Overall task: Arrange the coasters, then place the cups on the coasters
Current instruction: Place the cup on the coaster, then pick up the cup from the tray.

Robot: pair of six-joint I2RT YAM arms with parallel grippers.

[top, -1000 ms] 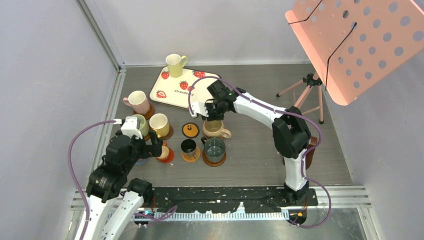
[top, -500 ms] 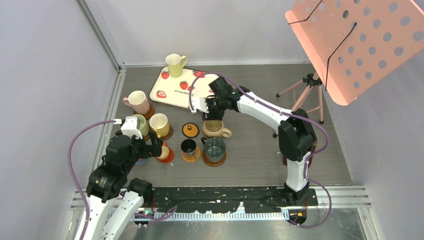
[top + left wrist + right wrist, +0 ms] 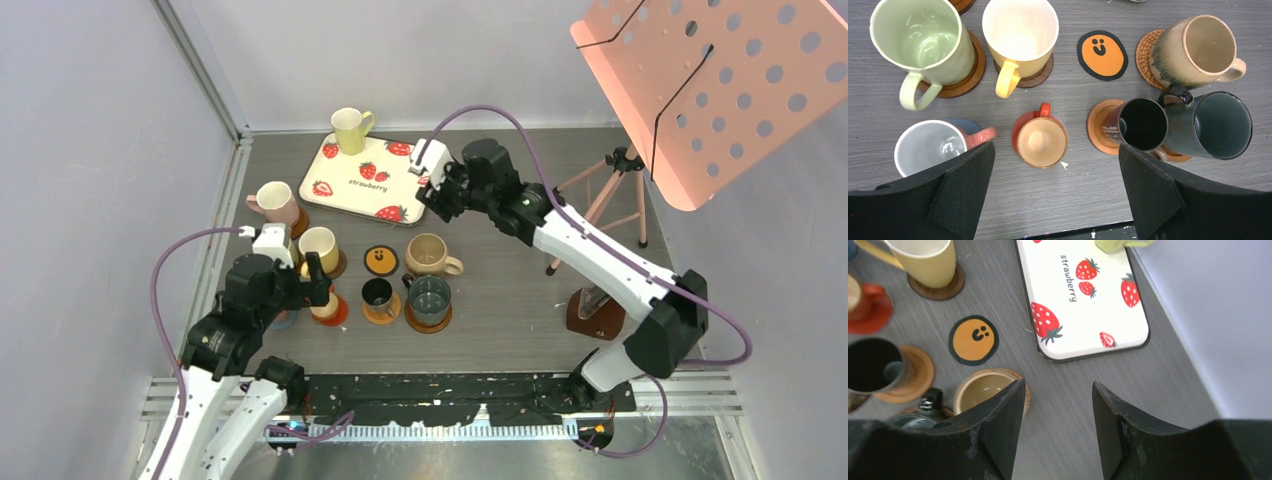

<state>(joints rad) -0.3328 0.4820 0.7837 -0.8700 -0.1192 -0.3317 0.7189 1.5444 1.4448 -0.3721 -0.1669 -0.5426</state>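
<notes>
One cup is not yet on a coaster: the pale cup (image 3: 349, 128) stands on the far corner of the tray (image 3: 365, 185), close to the back wall. One coaster is bare: the smiley coaster (image 3: 381, 260), lying between the yellow cup (image 3: 318, 245) and the tan cup (image 3: 428, 255).

The right end effector (image 3: 1058, 390) hangs over the tray's right edge, fingers apart and empty. The left end effector (image 3: 1055, 165) hovers above the near cups, fingers wide apart, holding nothing.

The likely trouble is the fetch. The pale cup is glazed and rounded, and the tray looks smooth and glossy, so an off-centre pinch could push the cup along or tip it toward the wall rather than grip it. The smiley coaster is a thin flat disc with no rim, so a cup landing off-centre has nothing to stop it and may drag the coaster across the grey wood-grain desk (image 3: 500, 290). Neighbours stand close on both sides, so open fingers coming down could clip the tan cup or yellow cup.

The black cup (image 3: 1143, 124) sits off-centre on its orange coaster (image 3: 1100, 127), right against the teal cup (image 3: 1220, 125); a knock there could shift both. The tan cup rests on woven wicker (image 3: 1144, 57). The yellow cup sits on a dark rimmed wooden disc (image 3: 1040, 75).
</notes>
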